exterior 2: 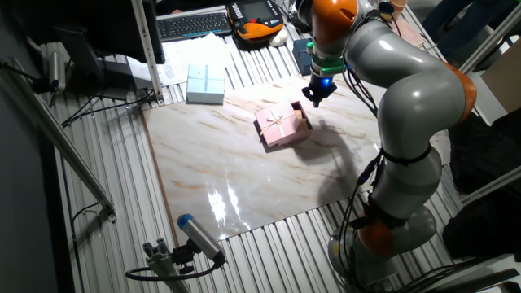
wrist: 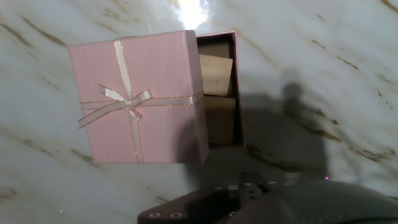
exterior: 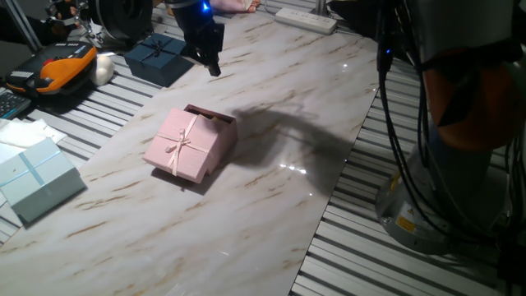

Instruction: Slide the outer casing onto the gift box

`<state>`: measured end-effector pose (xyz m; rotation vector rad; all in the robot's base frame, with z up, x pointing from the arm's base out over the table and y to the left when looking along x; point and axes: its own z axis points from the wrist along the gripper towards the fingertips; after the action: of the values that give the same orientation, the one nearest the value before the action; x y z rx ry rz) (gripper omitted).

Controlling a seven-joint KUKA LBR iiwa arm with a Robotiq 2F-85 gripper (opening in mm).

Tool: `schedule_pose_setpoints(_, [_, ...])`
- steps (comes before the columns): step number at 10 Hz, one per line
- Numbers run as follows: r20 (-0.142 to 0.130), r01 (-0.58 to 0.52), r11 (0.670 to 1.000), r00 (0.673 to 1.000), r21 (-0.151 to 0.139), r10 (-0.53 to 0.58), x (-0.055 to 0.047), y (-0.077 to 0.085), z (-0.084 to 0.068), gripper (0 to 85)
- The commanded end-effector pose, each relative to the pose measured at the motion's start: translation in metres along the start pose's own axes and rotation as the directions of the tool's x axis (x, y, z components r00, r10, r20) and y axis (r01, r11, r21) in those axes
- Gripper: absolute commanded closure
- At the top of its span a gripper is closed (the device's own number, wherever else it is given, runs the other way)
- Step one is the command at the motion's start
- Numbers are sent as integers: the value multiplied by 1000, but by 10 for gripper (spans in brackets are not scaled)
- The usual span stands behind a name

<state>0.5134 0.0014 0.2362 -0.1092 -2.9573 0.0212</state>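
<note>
**Gripper above a part-covered pink box on a marble table**

Item 1. The gripper (exterior: 212,59) is seen raised above the table, clear of everything, at the far side of the pink box. It is dark, with a blue light lit on the wrist above it. Nothing is held. The fingers stand together; in the hand view the dark underside of the hand is shown at the bottom edge.

Item 2. The outer casing (wrist: 137,96) is found below the gripper, lying on the gift box (wrist: 219,87) but offset to one side, so that a strip of the box's inside is left uncovered. A pale ribbon cross with a small bow is carried on its top. Beige pieces are seen inside the uncovered strip.

Item 3. The marble table (exterior: 271,189) is pale with brown veins; the pink pair is placed near its middle. The arm's shadow is cast just beside the box.

Item 4. A navy ribboned box (exterior: 159,56) is placed at the table's far edge, near the gripper.

Item 5. A pale blue-green box (exterior: 37,177) is set on the slatted surface, well apart from the pink pair.
</note>
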Motion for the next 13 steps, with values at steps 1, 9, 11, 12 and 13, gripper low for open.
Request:
schedule_pose_setpoints(1, [2, 3, 1000, 1000, 2, -3, 0, 0, 0, 850])
schedule_pose_setpoints(9, [103, 30, 988, 995, -149, -14, 1, 1, 0, 850])
schedule_pose_setpoints(11, [122, -4, 984, 992, -178, 26, 1, 1, 0, 850])
schedule_pose_setpoints(12, [180, -37, 969, 980, -243, 82, 1, 1, 0, 850])
schedule_pose_setpoints(13, [214, -23, 972, 974, -233, 74, 1, 1, 0, 850])
